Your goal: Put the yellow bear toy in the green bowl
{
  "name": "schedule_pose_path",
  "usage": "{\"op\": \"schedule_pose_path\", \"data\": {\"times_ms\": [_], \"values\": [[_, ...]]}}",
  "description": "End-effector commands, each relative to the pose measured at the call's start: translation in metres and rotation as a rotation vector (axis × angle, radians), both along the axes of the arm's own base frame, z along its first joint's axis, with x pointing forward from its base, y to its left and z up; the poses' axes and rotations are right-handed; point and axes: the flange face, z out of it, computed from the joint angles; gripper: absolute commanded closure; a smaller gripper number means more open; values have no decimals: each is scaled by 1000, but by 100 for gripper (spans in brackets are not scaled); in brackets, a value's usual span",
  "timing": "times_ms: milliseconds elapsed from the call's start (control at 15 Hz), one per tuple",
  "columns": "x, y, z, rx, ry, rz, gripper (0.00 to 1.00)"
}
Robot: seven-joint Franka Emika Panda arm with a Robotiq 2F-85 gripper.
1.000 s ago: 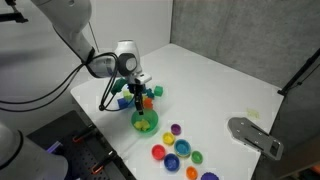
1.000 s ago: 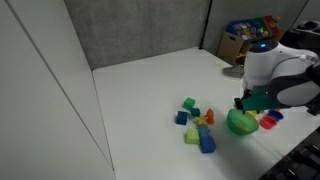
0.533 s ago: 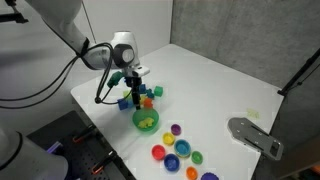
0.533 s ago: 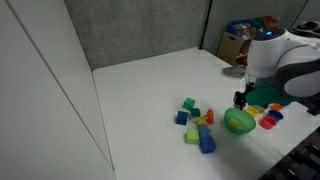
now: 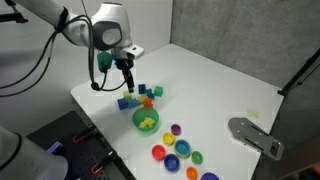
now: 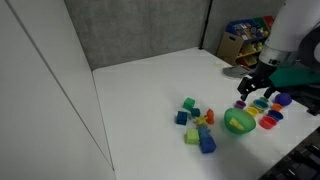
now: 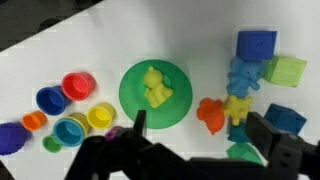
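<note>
The yellow bear toy is lying inside the green bowl, resting near the middle of its floor in the wrist view, so the placing is looking finished. The claw is hanging above the tabletop with its jaws spread wide and nothing between them. I judge it is standing high and clear so that the toy is not being disturbed. Small coloured cups are sitting at the bowl's 9 o'clock. Coloured blocks are clustering at its 3 o'clock. Both groups are outside the rim.
</note>
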Motion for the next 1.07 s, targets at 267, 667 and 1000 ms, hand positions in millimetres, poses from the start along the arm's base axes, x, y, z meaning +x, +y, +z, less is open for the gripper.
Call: {"op": "schedule_pose_path", "data": {"times_ms": [267,667,1000], "values": [[-53,-15,93,118,44,199,0],[-88,-40,154,114,72,251,0],[-96,-44,162,119,77,231,0]]}}
